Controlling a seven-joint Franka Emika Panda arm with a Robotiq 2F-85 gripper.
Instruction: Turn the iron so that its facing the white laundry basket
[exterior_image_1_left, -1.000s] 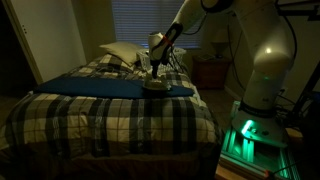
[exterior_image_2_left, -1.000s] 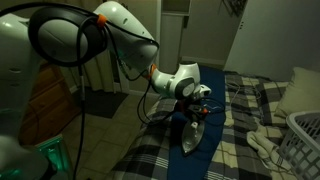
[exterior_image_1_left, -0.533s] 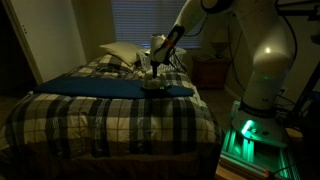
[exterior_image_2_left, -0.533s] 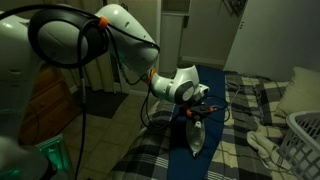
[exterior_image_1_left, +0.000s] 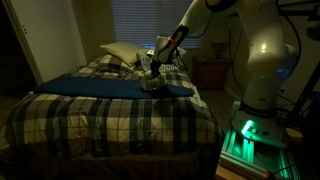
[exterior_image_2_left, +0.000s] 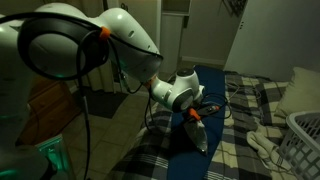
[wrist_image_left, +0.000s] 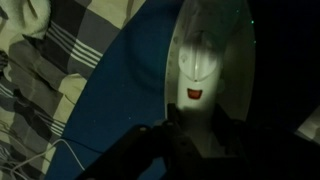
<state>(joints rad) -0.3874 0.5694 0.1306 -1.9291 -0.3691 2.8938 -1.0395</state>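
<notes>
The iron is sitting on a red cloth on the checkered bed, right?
Not quite. The cloth is dark blue, not red, as an exterior view and the wrist view show. The iron does sit on it, on the checkered bed.

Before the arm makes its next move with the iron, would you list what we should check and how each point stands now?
1. Gripper on the iron: it holds the iron by its handle. Ok.
2. Iron lying flat on the blue cloth: ok.
3. Iron's tip toward the white laundry basket: the tip points well to one side of it. Not ok.
4. Basket in view: only a corner shows at the frame edge in an exterior view. Ok.
5. Pillow clear of the iron: they lie apart. Ok.
</notes>
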